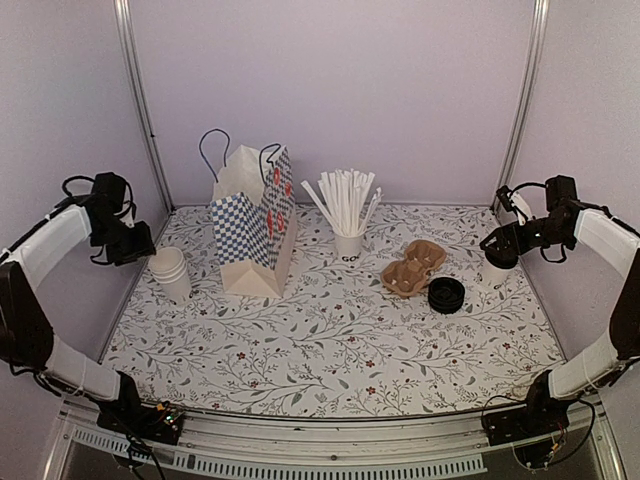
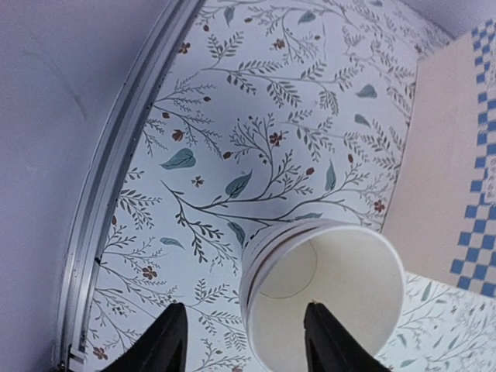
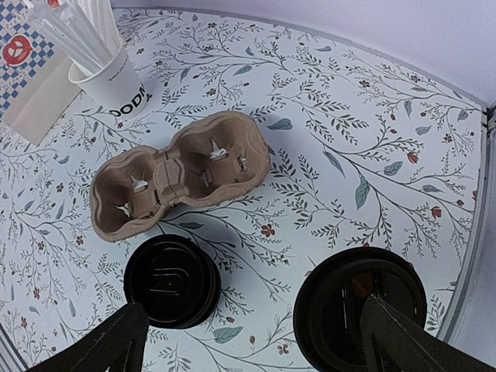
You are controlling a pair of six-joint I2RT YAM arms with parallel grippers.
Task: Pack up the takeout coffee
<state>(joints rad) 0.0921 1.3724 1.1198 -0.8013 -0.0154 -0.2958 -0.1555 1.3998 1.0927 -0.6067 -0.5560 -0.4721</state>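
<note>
One takeout coffee [image 3: 341, 298], one carrier [image 3: 182, 182], one bag [image 1: 255, 225]

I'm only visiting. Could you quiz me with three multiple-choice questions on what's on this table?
1. Where is the cardboard carrier? A on a shelf; B between the straw cup and the loose black lid; C on a hook.
2. How many hollows has it? A two; B four; C six.
3. The takeout coffee is: A tipped over; B uncovered; C lidded.
Answers: B, it lies between them; A, two hollows show; C, a black lid covers it.
</note>
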